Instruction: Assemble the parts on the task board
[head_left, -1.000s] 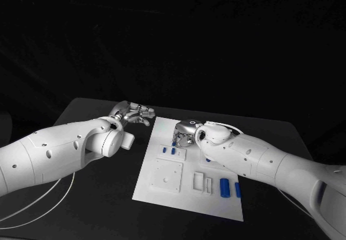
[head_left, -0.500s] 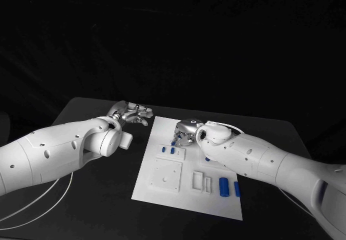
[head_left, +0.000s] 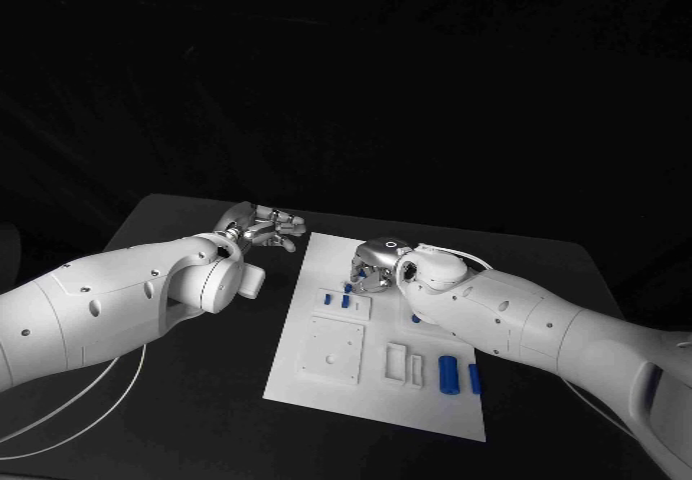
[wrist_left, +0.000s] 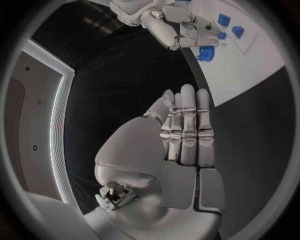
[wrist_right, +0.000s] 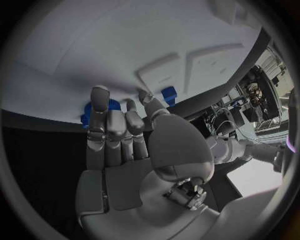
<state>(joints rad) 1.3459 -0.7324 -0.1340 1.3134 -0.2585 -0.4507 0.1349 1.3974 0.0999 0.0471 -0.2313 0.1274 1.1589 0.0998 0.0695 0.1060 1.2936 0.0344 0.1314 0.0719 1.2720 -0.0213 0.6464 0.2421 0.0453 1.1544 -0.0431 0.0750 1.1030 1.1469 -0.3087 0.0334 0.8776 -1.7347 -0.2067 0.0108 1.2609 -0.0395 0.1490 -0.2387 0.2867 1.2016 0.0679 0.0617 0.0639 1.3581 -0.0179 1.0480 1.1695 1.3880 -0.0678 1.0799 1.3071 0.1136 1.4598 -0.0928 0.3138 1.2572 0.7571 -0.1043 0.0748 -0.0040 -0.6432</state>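
Black table (head_left: 173, 225) under a dark, unlit background, with the white task board (head_left: 433, 410) lying lengthwise at its middle. Two white arms over it: left arm (head_left: 101, 305) entering from the left side, right arm (head_left: 534, 320) from the right and reaching across the board's far half.

On the board, raised white blocks: a square plate (head_left: 335, 352) with a small hole near its centre, a smaller block (head_left: 342, 307) beyond it, and two narrow upright slotted pieces (head_left: 405, 364) to the right of the plate. Blue parts scattered across it: two short cylinders (head_left: 462, 376) lying side by side near the board's right edge, a further blue piece (head_left: 415, 320) partly hidden beneath the right forearm, and two small blue pegs (head_left: 338, 298) set in the smaller block.

Left hand (head_left: 263, 226) hovering over the bare table just off the board's far left corner; in the left wrist view (wrist_left: 184, 132), fingers straight and pressed together side by side, palm flat, holding nothing.

Right hand (head_left: 369, 266) lowered onto the board's far end, just beyond the small pegs. In the right wrist view (wrist_right: 119, 127), fingers extended toward the board, slightly apart, tips at two blue parts (wrist_right: 167, 93); cannot tell whether any part is actually pinched.
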